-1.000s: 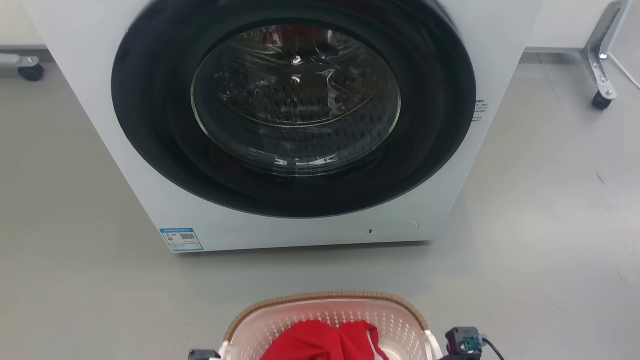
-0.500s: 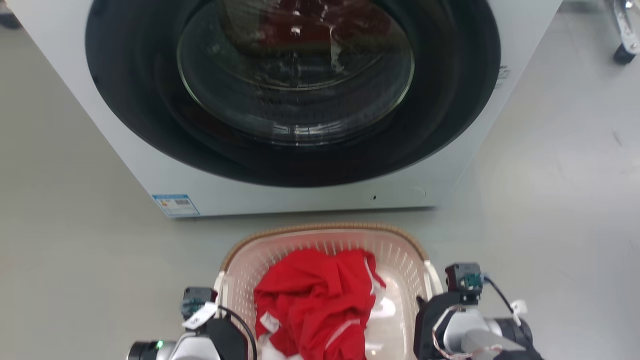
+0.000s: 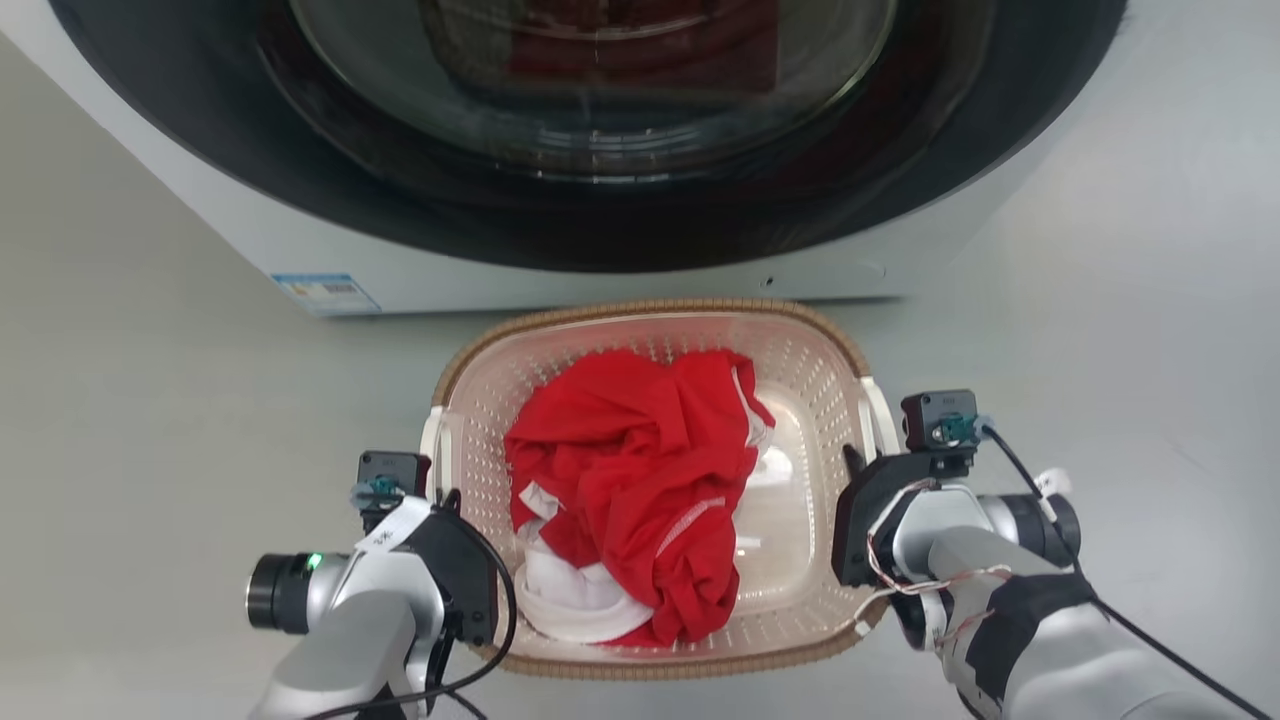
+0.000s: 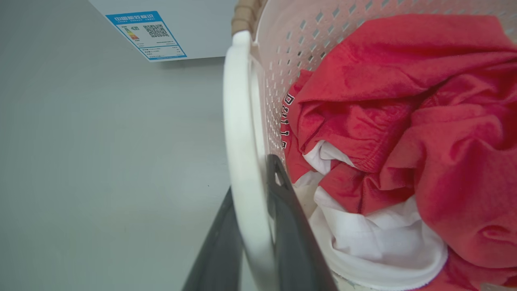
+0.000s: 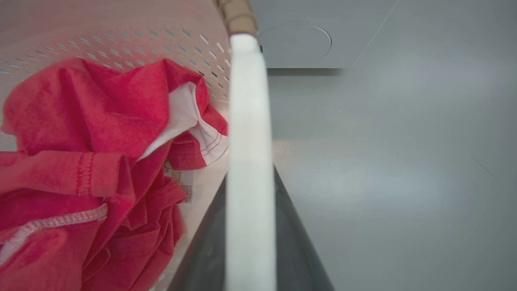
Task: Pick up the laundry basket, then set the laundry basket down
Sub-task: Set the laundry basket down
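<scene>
A: Status? Where is the laundry basket [image 3: 650, 308]?

B: Lower centre of the head view, just below the washing machine [image 3: 180, 200] front and close to it. A red garment [image 3: 630, 470] and a white garment [image 3: 570, 605] are heaped inside. Whether the base is off the floor [image 3: 150, 420] cannot be told.

A: Claws?

B: The left gripper [image 4: 252, 178] is clenched on the left handle [image 4: 238, 121], with one dark finger outside the white bar and one inside, both pressed against it. The right gripper [image 5: 250, 178] is seen the same way on the right handle [image 5: 248, 101]. (How far the fingers reach under the bars is hidden.)

A: So the step is judged as carry, then set-down?

B: Likely. Both wrists should be moved together at equal height. Any difference would tilt the load, and the bars could twist in the fingers. Arm spacing should be fixed so the plastic wall is neither squeezed nor pulled.

A: Clearance?

B: The far rim lies near the machine front at the top of the frame, so a straight descent is advised, with no forward push. Release should come only once the weight is judged to be on the floor, both sides at once.
</scene>
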Controlling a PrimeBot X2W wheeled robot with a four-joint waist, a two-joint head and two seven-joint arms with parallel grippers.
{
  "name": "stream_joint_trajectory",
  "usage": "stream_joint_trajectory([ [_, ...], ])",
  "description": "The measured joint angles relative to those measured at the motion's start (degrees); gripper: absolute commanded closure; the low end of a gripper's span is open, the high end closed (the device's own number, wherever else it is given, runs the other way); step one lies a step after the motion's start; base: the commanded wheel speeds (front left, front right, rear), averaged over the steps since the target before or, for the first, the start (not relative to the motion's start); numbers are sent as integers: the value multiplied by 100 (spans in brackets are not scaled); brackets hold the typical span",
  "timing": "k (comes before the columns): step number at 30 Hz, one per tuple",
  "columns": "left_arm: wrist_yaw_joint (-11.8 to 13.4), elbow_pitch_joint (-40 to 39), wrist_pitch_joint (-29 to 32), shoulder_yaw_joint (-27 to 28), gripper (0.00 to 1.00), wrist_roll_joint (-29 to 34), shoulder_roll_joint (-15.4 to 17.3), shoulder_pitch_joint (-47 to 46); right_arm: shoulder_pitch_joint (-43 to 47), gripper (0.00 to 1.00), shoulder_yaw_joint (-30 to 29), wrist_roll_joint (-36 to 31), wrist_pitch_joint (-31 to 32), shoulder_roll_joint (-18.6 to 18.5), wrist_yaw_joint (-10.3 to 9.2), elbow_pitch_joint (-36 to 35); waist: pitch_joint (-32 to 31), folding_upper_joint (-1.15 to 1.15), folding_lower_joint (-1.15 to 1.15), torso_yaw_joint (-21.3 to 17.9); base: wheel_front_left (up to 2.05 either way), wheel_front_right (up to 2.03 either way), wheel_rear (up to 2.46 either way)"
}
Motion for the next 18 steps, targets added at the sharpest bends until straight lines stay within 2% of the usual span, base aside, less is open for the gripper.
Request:
stream_joint_trajectory([
  [18,20,-19,-118,15,100,91,-53,-850,-918,100,5,-194,-249,-2,25,411,1528,1,0,181,0,0,0],
])
